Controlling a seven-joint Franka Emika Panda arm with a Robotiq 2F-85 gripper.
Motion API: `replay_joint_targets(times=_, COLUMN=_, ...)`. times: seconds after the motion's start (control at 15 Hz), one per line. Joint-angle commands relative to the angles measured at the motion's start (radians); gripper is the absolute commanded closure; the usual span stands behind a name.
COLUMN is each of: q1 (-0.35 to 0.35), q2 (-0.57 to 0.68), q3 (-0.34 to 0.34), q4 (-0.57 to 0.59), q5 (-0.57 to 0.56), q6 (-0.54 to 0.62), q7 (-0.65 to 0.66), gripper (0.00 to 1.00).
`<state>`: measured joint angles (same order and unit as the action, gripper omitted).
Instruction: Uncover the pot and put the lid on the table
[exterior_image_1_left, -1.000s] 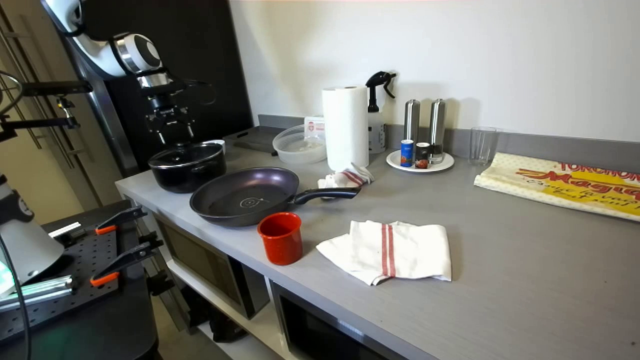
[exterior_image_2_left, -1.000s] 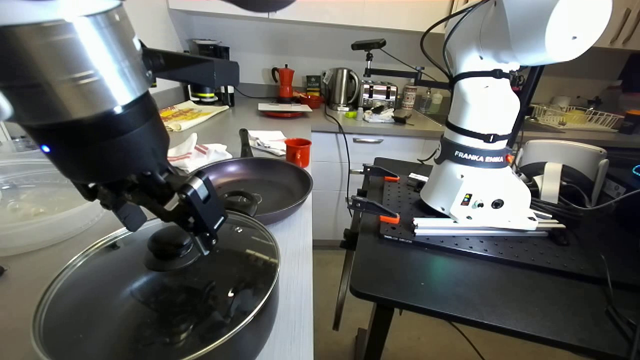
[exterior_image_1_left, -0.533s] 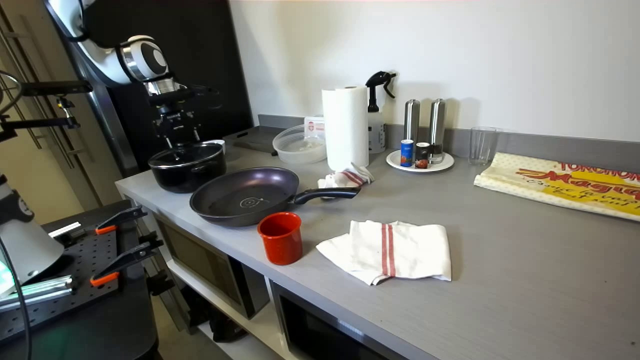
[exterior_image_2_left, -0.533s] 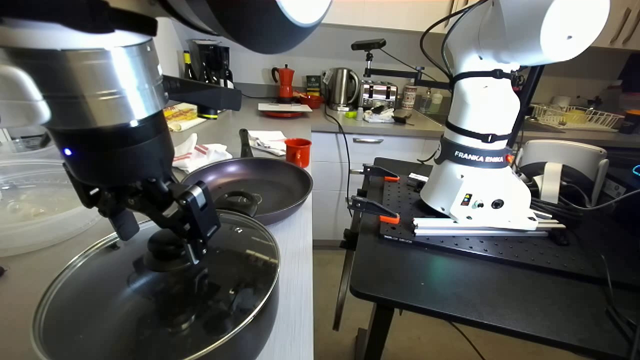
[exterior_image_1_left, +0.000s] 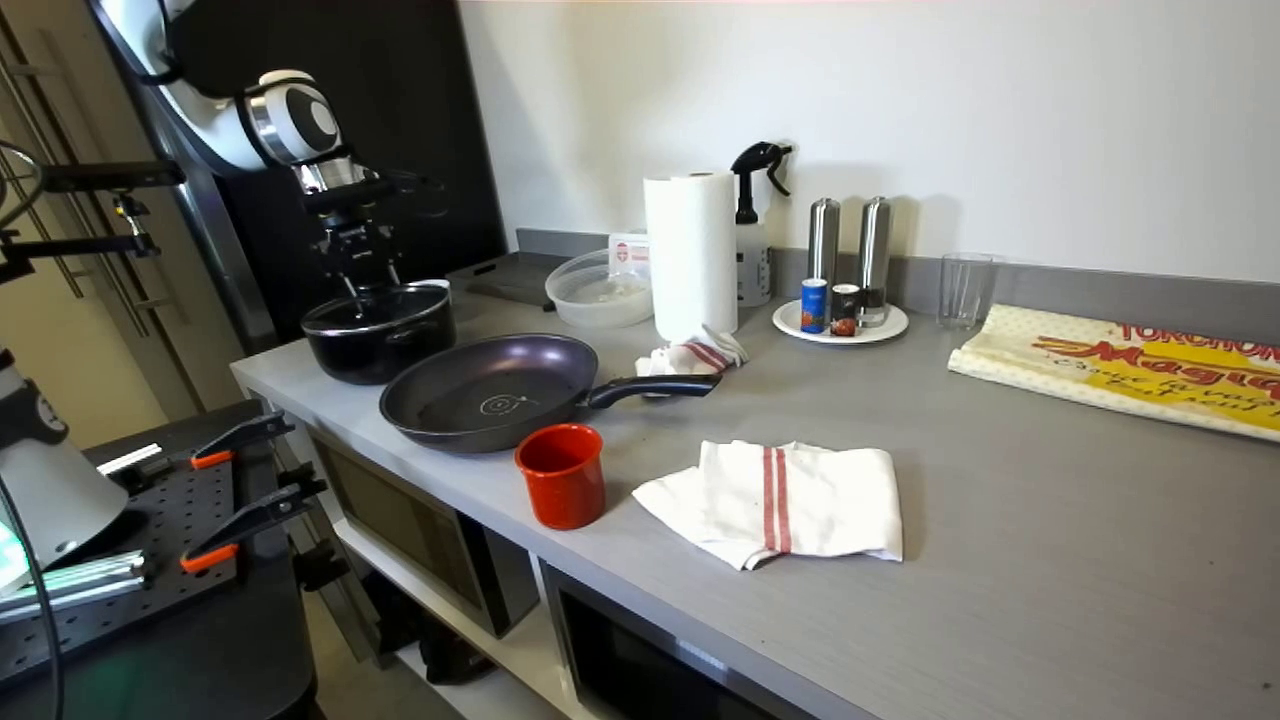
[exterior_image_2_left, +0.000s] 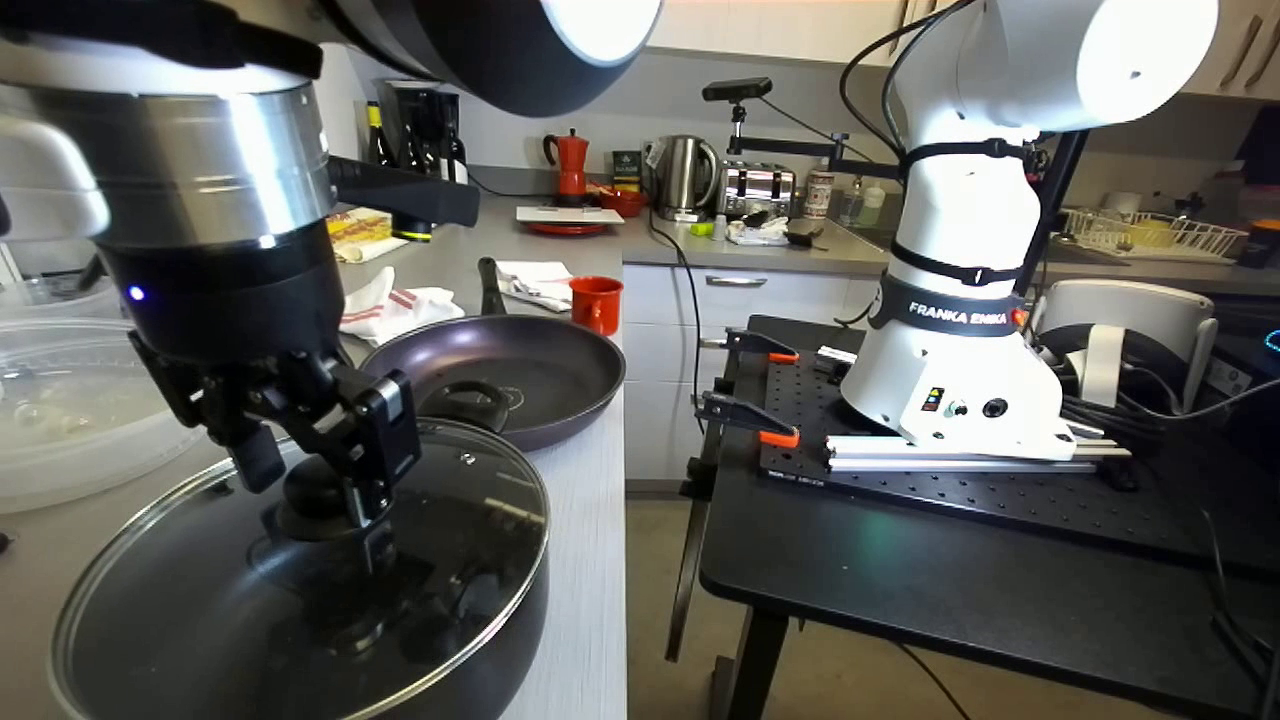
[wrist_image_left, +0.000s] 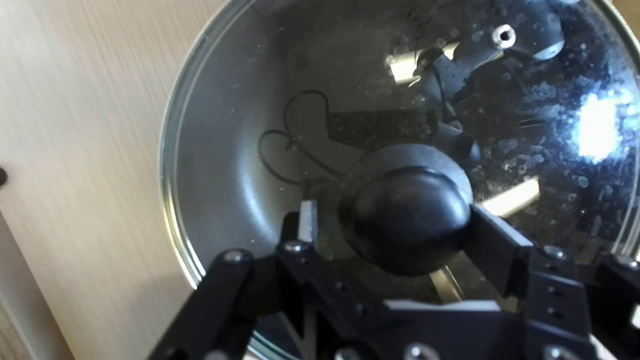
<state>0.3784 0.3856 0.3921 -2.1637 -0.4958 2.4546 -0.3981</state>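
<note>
Pot (exterior_image_1_left: 385, 352) upright on the grey desk (exterior_image_1_left: 1000, 560). Glass lid (wrist_image_left: 280, 85) in place on the pot, covering its opening; round black knob (wrist_image_left: 411, 220) at the lid's middle. Hand (wrist_image_left: 395, 227) directly above the pot, pointing down. Fingers (wrist_image_left: 501, 252) apart, the knob between them. Wrist view: one finger right against the knob or just beside it, contact cannot be told; plain gap between the knob and the opposite finger.

Surroundings, taken from the pot: frying pan (exterior_image_1_left: 460, 385) just beside it, touching or not cannot be told. Red mug (exterior_image_1_left: 562, 485) past the pan, seen in both exterior views. Folded towel (exterior_image_1_left: 790, 505) with red stripes, farther from the pot than the mug. Clear plastic bowl (exterior_image_1_left: 600, 312) near the pot; paper roll (exterior_image_1_left: 692, 260) farther off than the bowl. White plate (exterior_image_1_left: 788, 321) bearing two metal grinders (exterior_image_1_left: 823, 240), well apart from the pot; drinking glass (exterior_image_1_left: 963, 292) farther still.
</note>
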Motion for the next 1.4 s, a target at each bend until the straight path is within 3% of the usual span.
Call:
replay_joint_targets(times=0.0, q1=0.000, q2=-0.027, q3=-0.006, q4=-0.022, q5=0.016, q6=0.026, q7=-0.030, gripper=0.57)
replay_joint_targets(times=0.13, q1=-0.001, q2=-0.031, q3=-0.006, q4=-0.022, q5=0.017, q6=0.029, q7=-0.031, gripper=0.72)
replay_joint_targets(times=0.2, q1=-0.001, q2=-0.031, q3=-0.005, q4=-0.023, q5=0.018, q6=0.030, q7=-0.031, gripper=0.74)
replay_joint_targets(times=1.33, q1=0.036, q2=-0.145, q3=0.019, q4=-0.026, q5=0.032, q6=-0.030, q7=0.002, gripper=0.74)
